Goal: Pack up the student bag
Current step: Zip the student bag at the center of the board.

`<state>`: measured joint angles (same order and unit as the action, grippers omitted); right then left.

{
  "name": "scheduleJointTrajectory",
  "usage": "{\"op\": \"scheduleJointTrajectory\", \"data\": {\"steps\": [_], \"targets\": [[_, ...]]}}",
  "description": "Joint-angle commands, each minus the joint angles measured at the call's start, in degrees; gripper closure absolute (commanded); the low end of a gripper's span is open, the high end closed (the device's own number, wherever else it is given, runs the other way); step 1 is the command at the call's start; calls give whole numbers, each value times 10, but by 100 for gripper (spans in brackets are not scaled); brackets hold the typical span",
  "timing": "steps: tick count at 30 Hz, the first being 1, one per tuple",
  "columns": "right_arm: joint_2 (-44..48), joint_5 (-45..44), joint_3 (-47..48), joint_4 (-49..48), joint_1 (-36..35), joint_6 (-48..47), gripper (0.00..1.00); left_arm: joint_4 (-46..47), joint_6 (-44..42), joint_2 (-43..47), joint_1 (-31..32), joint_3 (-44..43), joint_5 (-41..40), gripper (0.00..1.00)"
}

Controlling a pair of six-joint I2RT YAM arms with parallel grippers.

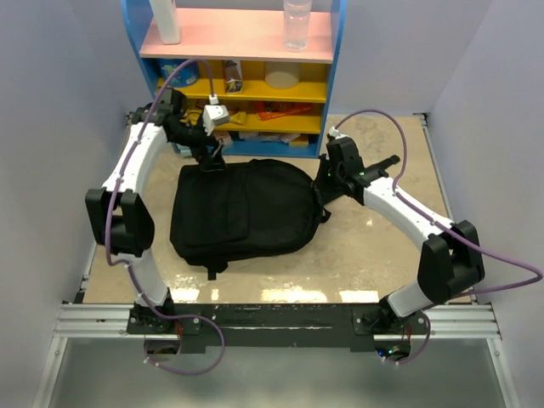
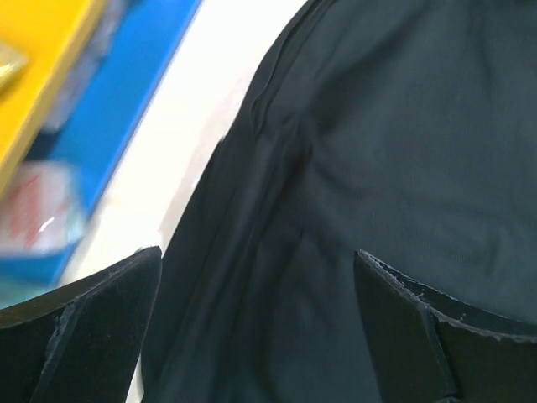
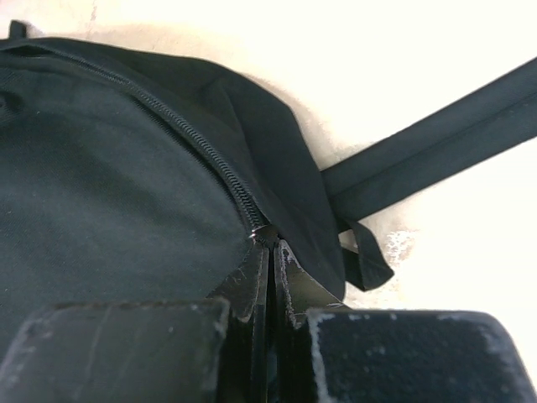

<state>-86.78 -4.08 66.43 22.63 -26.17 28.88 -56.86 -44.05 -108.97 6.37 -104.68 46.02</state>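
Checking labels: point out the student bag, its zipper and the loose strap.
student bag [image 1: 242, 212], top external view, middle of the front panel.
zipper [image 3: 189, 147], right wrist view, midway along its teeth.
strap [image 3: 436, 141], right wrist view, middle of the webbing.

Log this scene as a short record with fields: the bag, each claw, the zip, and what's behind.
bag: black backpack lying flat on the table
left claw: open, over the bag's far left corner, holding nothing
right claw: shut on the zip pull at the bag's right end
zip: closed along the stretch in view
behind: shelf with a clear bottle on top
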Motion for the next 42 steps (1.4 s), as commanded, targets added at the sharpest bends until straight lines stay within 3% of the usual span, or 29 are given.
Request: {"op": "scheduleJointTrajectory", "data": {"steps": [1, 8, 11, 14, 18, 22, 25, 34, 37, 38, 39, 42], "targets": [[10, 17, 17, -31, 2, -6, 100, 1, -64, 101, -35, 77, -14, 0], [35, 29, 12, -26, 2, -4, 100, 144, -31, 116, -94, 192, -111, 0], [46, 29, 12, -23, 2, -5, 100, 213, -19, 125, -113, 246, -159, 7], [47, 31, 16, -17, 2, -8, 100, 237, -19, 120, -128, 274, -155, 11], [50, 31, 17, -16, 2, -8, 100, 169, -72, 110, -120, 280, -53, 9], [46, 24, 19, -17, 2, -8, 100, -78, -206, 52, -86, 238, 46, 15], [40, 22, 21, -17, 4, -10, 100, -156, -260, 21, -46, 238, 50, 18], [10, 26, 32, -27, 24, -14, 100, -169, -256, 101, 76, 294, 86, 19], [5, 29, 35, -29, 31, -14, 100, -181, -254, 113, 84, 291, 107, 17], [4, 29, 36, -30, 32, -13, 100, -183, -248, 116, 84, 287, 107, 14], [4, 29, 36, -29, 33, -13, 100, -175, -235, 118, 83, 271, 101, 4], [12, 28, 33, -25, 32, -16, 100, -172, -210, 127, 58, 219, 89, 0]]}}
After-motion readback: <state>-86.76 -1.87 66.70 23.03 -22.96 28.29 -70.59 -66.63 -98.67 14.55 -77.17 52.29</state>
